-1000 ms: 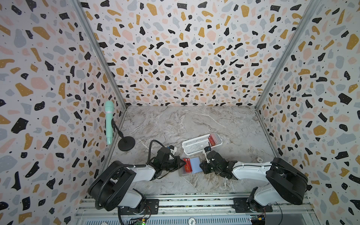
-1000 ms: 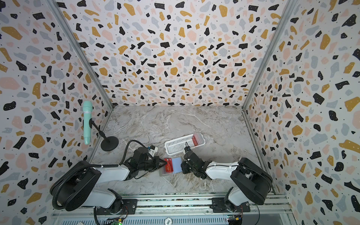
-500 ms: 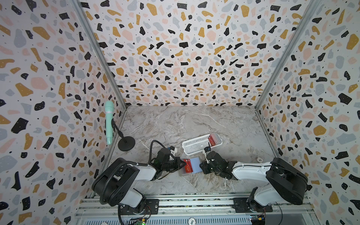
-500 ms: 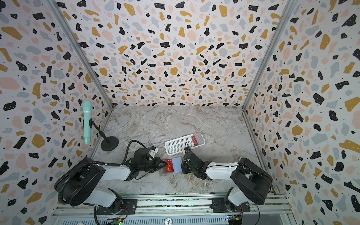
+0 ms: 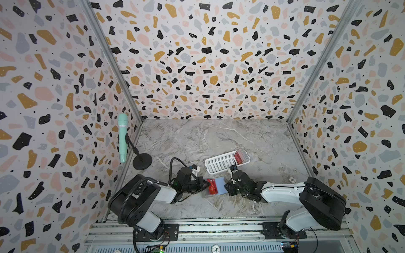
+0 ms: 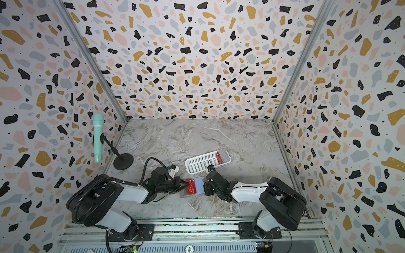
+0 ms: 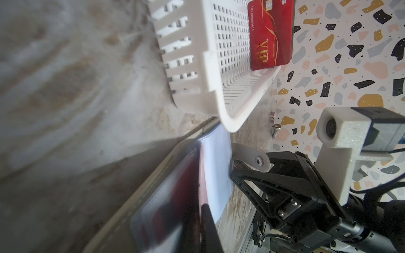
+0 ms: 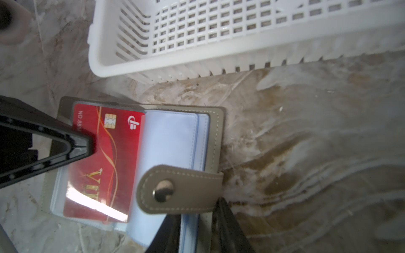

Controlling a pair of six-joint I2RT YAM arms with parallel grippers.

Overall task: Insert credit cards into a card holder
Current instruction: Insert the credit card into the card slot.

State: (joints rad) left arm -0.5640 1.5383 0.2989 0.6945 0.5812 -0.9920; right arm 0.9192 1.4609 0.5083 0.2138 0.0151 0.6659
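Black and pressed together, the left gripper (image 5: 204, 183) reaches in from nine o'clock, its joined tip bearing down on a red credit card (image 8: 103, 157) with gold VIP lettering. That card lies in a clear sleeve on the nine o'clock leaf of the open card holder (image 8: 215, 131), which rests flat on the marble table (image 5: 219, 135). Glare hides the sleeve's mouth, so the card is probably seated, but I cannot tell how fully. At three o'clock the right gripper (image 5: 227, 188) pinches the holder's outer edge, with blue sleeves between its jaws and the snap tab (image 8: 175, 188) folded over beside them. A white basket (image 5: 217, 163) sits at one o'clock, near but apart, with a further card (image 7: 269, 32) at its end.

The step looks like seating the card. Push it along the sleeve toward three o'clock, low and flat, while the right grip anchors the holder against sliding. Press lightly, so the card slides rather than buckles.
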